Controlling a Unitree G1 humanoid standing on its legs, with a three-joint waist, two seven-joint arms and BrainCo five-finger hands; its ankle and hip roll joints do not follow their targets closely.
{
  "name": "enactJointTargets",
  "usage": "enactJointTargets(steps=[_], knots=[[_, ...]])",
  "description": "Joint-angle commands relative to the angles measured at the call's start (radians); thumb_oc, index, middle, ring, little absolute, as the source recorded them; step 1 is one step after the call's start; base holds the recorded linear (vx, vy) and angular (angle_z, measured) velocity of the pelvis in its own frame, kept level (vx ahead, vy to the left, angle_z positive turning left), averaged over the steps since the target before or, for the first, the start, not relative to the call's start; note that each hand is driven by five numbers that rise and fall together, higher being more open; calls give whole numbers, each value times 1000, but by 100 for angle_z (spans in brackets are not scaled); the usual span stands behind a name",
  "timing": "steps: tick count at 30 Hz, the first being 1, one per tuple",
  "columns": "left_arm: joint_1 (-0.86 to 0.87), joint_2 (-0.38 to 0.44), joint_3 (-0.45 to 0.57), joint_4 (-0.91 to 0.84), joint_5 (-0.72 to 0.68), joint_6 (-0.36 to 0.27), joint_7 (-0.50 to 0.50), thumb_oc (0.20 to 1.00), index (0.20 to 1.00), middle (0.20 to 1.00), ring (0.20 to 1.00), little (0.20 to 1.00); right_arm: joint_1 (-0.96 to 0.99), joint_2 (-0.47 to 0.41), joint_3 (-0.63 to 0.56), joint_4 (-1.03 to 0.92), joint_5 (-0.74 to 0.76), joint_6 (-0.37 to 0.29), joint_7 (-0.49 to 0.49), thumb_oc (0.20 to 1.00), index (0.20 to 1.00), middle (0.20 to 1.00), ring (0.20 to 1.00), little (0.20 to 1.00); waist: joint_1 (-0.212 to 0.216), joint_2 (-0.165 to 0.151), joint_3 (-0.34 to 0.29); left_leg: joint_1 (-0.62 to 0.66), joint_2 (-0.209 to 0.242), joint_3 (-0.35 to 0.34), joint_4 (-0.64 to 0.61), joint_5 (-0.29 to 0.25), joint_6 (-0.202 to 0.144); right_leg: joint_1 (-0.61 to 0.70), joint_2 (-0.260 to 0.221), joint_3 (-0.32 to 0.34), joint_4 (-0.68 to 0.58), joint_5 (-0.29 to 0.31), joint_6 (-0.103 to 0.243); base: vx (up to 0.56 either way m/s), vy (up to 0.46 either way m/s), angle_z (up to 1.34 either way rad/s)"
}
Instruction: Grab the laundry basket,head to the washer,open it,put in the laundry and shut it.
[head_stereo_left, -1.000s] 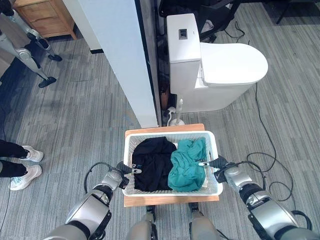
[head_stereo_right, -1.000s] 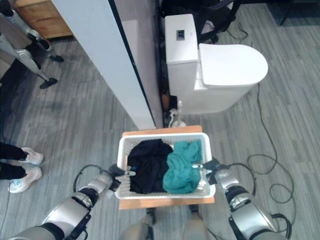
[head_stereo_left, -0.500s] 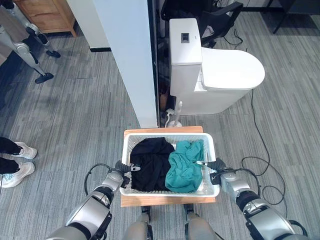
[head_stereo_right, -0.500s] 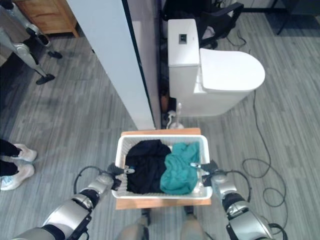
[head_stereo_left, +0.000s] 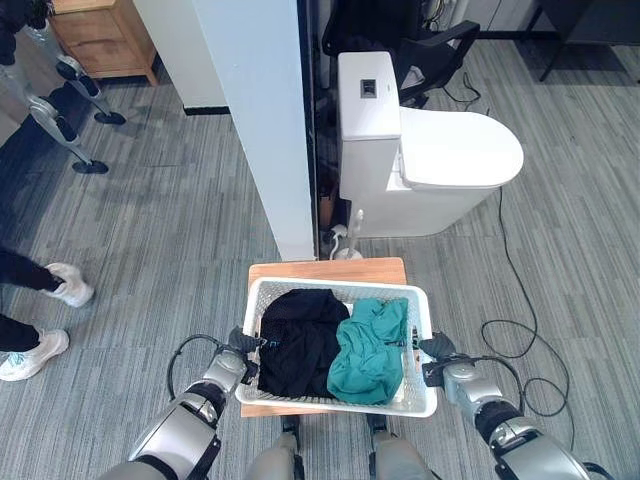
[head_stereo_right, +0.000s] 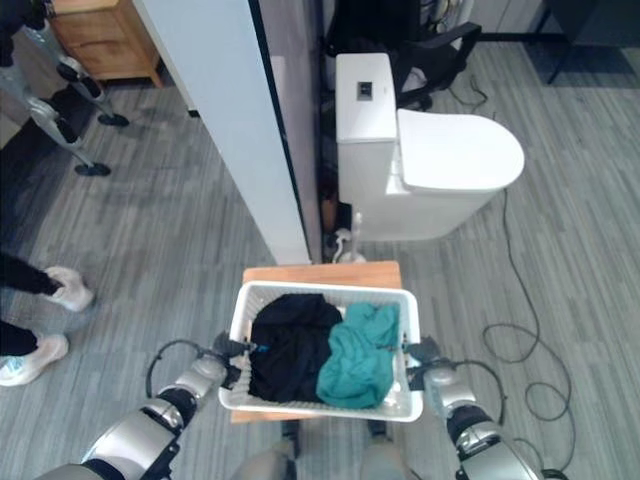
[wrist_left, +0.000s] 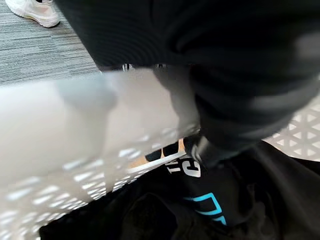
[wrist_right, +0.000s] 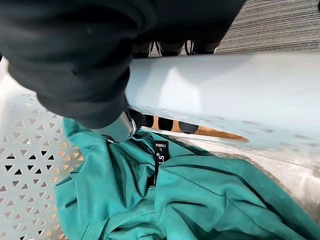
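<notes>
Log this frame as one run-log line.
phase: basket grab | left hand: on basket rim | right hand: on opposite rim | load: black garment, teal garment

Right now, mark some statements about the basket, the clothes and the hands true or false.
1. The white basket holds a black garment and a teal garment. True.
2. The teal garment lies on the robot's left side. False: it lies on the right, the black one on the left.
3. Both the left hand and the right hand grip the basket's rim. True.
4. The toilet lid is up. False: it is down.
</notes>
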Motion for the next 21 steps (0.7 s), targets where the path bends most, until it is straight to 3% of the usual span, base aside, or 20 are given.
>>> enactJointTargets(steps=[1,6,11,21], knots=[[-99,-121,-41,29,6,-81,-53,200,200,200,200,200,-40,37,-23,-35,50,-84,77,200,200,200,200,200,33,63,-45,60,83,64,12,-39,-69,37,-48,13,-1,-43,58,0,0,0],[-76,-130,-33,29,-29,-89,-63,200,200,200,200,200,-15,35,-36,19,58,-83,95,200,200,200,200,200,34,65,-58,65,81,63,12,-42,-68,45,-48,8,-1,-44,58,-1,-2,1],[-11,-158,94,57,-319,-97,-89,200,200,200,200,200,26,48,-60,40,90,-74,104,200,200,200,200,200,33,70,-69,73,80,63,12,-39,-71,58,-49,3,-1,-47,56,0,0,0],[90,-145,237,-8,-572,-123,-110,200,200,200,200,200,114,43,-115,34,126,-75,110,200,200,200,200,200,43,67,-93,92,81,57,12,-40,-74,86,-45,-11,-1,-55,54,1,-5,1]])
